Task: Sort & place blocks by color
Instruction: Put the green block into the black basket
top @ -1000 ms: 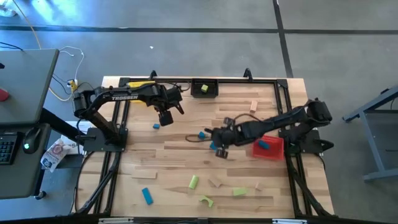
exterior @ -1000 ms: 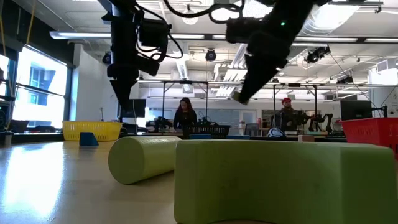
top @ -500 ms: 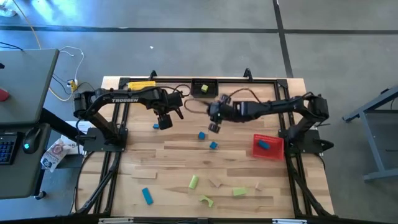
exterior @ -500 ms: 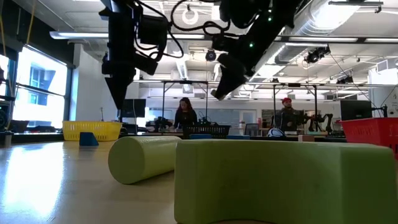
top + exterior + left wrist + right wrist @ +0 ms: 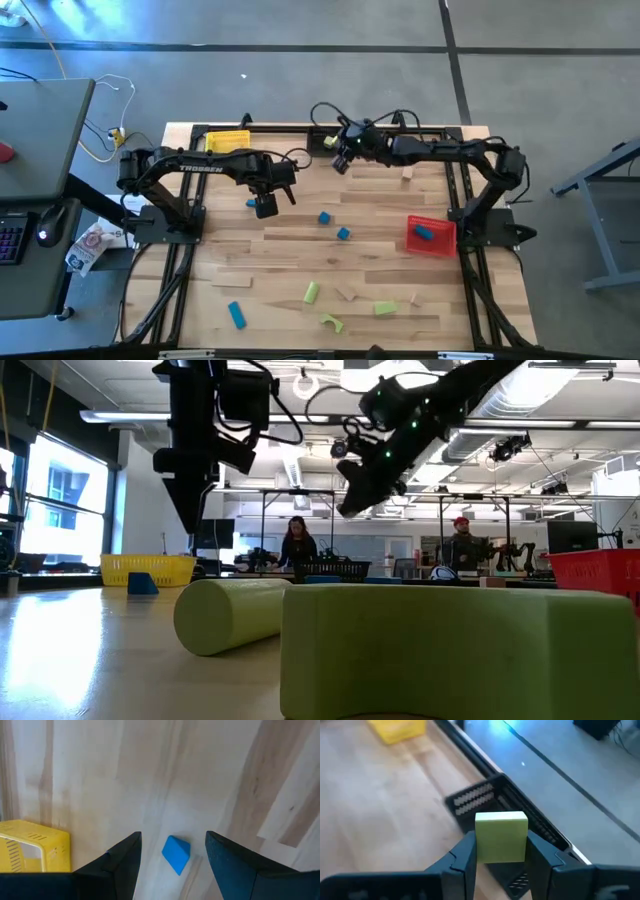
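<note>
Two arms reach inward: right tool (image 5: 501,862) grips a green block (image 5: 501,836) above the black bin (image 5: 492,800) (far edge); left tool (image 5: 172,850) hangs open over a blue block (image 5: 176,854).

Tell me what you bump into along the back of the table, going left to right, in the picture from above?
Yellow bin → black bin → right gripper, its jaws shut on a light green block → tan block.

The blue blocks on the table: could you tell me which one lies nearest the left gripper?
The blue wedge, just below the open left gripper; the others lie farther off.
</note>
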